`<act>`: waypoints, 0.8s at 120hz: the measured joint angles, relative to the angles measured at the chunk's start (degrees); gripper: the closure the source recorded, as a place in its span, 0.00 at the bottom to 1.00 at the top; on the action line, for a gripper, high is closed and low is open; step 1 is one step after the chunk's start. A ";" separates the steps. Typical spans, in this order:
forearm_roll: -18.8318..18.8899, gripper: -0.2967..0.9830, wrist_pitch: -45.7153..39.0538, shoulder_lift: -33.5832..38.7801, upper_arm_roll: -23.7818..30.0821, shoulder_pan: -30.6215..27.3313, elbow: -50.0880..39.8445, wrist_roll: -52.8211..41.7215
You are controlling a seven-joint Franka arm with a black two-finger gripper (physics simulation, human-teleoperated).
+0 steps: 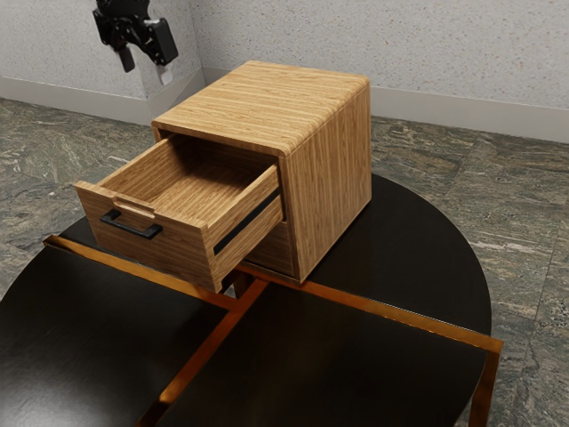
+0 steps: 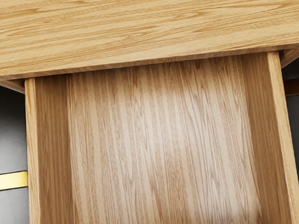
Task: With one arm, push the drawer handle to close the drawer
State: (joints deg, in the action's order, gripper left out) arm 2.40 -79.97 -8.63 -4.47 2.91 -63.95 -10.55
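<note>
A: Exterior view: how far is the closing coming along?

B: The drawer (image 1: 182, 242) is projecting well out of the wooden cabinet (image 1: 329, 173), its black handle (image 1: 132, 226) facing outward; the whole closing push is awaiting execution. The gripper (image 1: 147, 70) is hanging above, its fingers (image 1: 127, 60) standing well apart and gripping nothing.

A: And the edges and room?

B: Open room is showing before the handle, above the dark tabletop (image 1: 391, 374). The hand is probably needing a descent outside the upper rim (image 1: 182, 218), then a push toward the cabinet.

A: Wrist view?

B: The drawer floor (image 2: 159, 140) and side walls (image 2: 51, 140) are extending from beneath the cabinet's front edge (image 2: 140, 65). A descent too far inward is risking, in my judgement, a catch on those walls.
</note>
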 joint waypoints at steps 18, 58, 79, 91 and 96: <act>-0.08 0.23 -0.05 0.10 0.07 0.02 -0.74 -0.31; 1.78 0.43 -6.51 32.85 1.71 -0.16 -42.16 1.69; 4.09 0.70 -15.36 41.77 -0.13 -0.27 -58.81 4.79; 4.53 0.76 -18.82 43.22 -0.70 -0.27 -63.33 6.46; 4.65 0.78 -19.83 43.47 -0.76 -0.27 -64.74 7.07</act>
State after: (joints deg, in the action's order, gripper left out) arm 7.05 -99.80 34.84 -5.23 2.64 -128.69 -3.47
